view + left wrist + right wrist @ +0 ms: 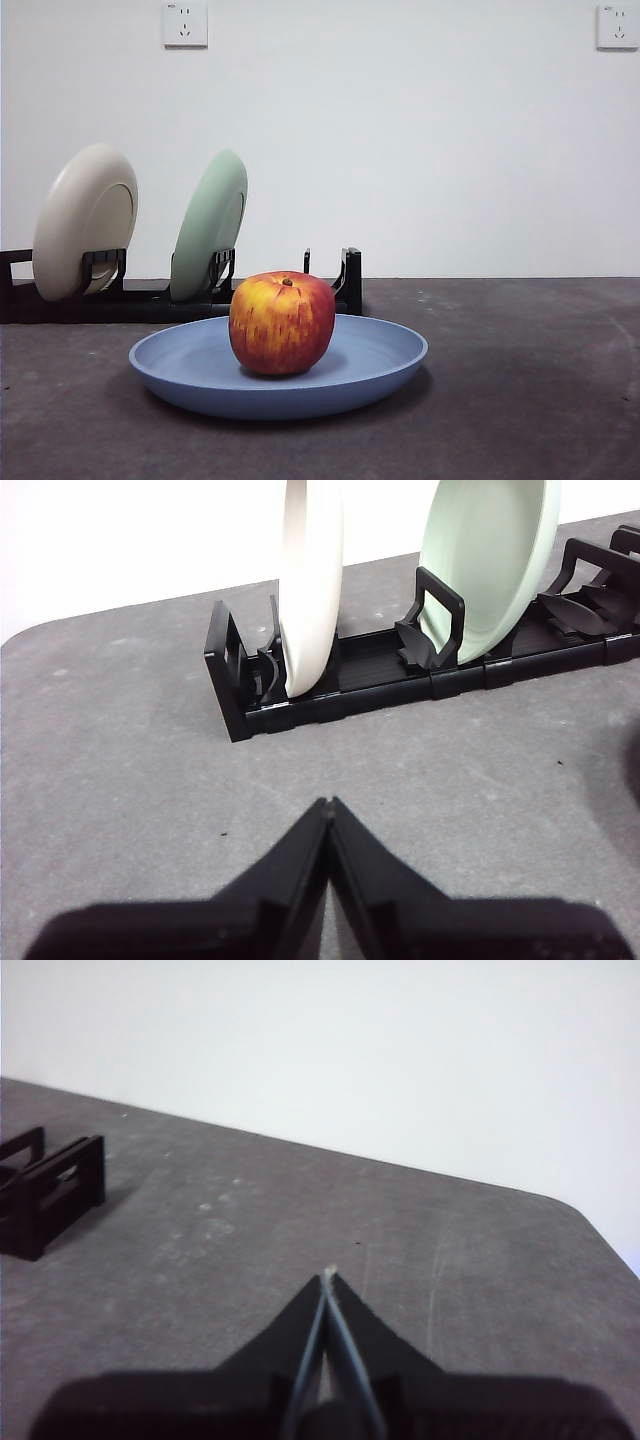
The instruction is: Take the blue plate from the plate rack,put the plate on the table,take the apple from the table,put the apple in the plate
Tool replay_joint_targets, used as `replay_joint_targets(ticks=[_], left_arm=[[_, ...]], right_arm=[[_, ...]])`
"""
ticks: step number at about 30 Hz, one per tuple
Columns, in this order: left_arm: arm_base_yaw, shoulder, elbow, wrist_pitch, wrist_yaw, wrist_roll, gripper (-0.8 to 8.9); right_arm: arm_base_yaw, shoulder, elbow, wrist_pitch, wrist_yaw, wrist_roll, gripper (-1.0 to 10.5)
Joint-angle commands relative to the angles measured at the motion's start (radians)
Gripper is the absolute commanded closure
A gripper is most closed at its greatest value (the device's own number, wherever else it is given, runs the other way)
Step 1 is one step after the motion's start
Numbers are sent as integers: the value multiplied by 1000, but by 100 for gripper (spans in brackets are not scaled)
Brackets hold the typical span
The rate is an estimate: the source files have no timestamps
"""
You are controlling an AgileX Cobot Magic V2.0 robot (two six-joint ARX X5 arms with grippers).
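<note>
The red and yellow apple (282,322) stands upright in the middle of the light-blue plate (380,362), which lies flat on the dark grey table (530,400) in front of the black plate rack (140,298). Neither arm shows in the front view. My left gripper (328,805) is shut with nothing in it, hovering over bare table a short way from the rack (380,675). Over the table's right part, my right gripper (329,1275) is shut and holds nothing, with the rack's end (55,1195) off to one side.
A cream plate (85,220) and a pale green plate (210,225) stand on edge in the rack's slots; both also show in the left wrist view, cream plate (312,580) and green plate (490,560). A white wall with two sockets stands behind the table.
</note>
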Motion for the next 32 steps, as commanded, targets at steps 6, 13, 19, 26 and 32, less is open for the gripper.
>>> replay_joint_targets(ticks=[6,13,19,26,32], left_arm=[[3,-2,-8,6,3,10,817],[3,-2,-8,6,3,10,817],[3,-2,-8,6,3,10,817],[3,-2,-8,6,3,10,817],[3,-2,-8,6,3,10,817]], right_arm=[[-33,-99,-166,23,0,32,946],[-36,-131,-173,-18,1,24,946],[-36,-151,-173,-93,2,15,946],[-48,-183,-173,-136,-1,-18,946],[-49,-190,-173,-138,0,-6,946]])
